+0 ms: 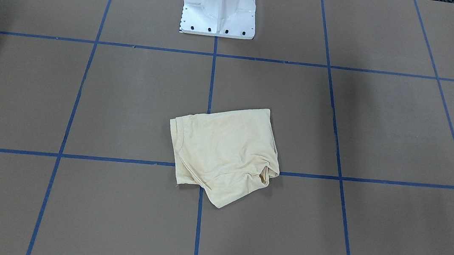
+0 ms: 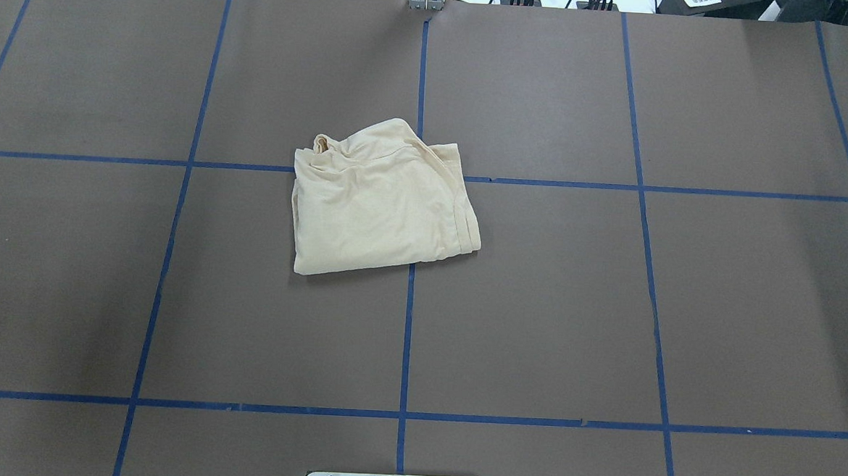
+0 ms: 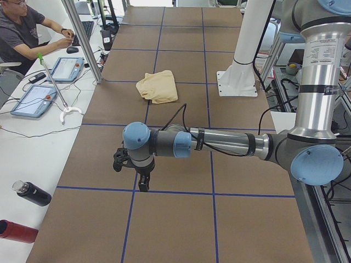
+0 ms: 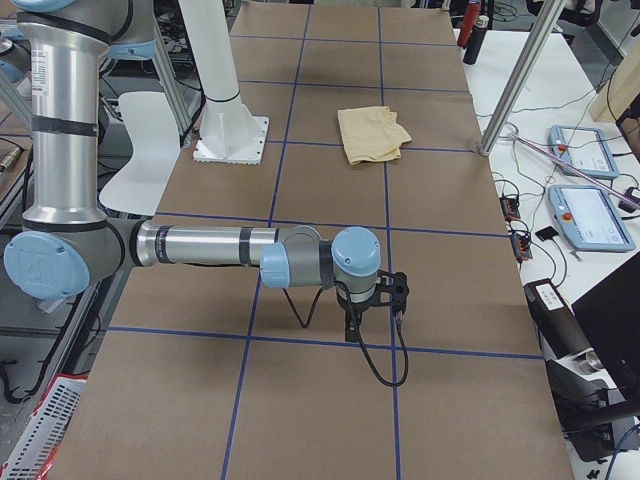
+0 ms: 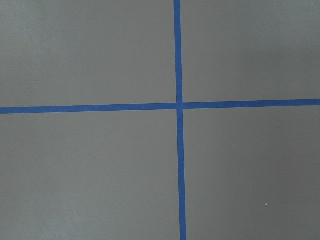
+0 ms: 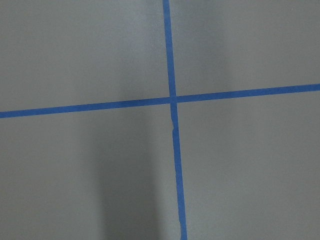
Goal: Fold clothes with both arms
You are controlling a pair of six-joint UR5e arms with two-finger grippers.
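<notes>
The clothes (image 1: 224,153) are one plain cream shirt lying folded into a rough rectangle near the middle of the brown table (image 2: 609,313), bunched at one corner. The same clothes (image 3: 158,86) lie far from both grippers. My left gripper (image 3: 143,183) hangs point-down over a blue tape crossing at the table's left end, seen only from the side, so I cannot tell its state. My right gripper (image 4: 352,328) hangs likewise at the table's right end, and I cannot tell its state either. Both wrist views show only bare table and tape lines.
A white pedestal (image 1: 219,7) stands at the robot's edge of the table. On the operators' side are a seated person (image 3: 24,30), touch pendants (image 3: 35,98), a metal post (image 3: 82,38) and two bottles (image 3: 30,193).
</notes>
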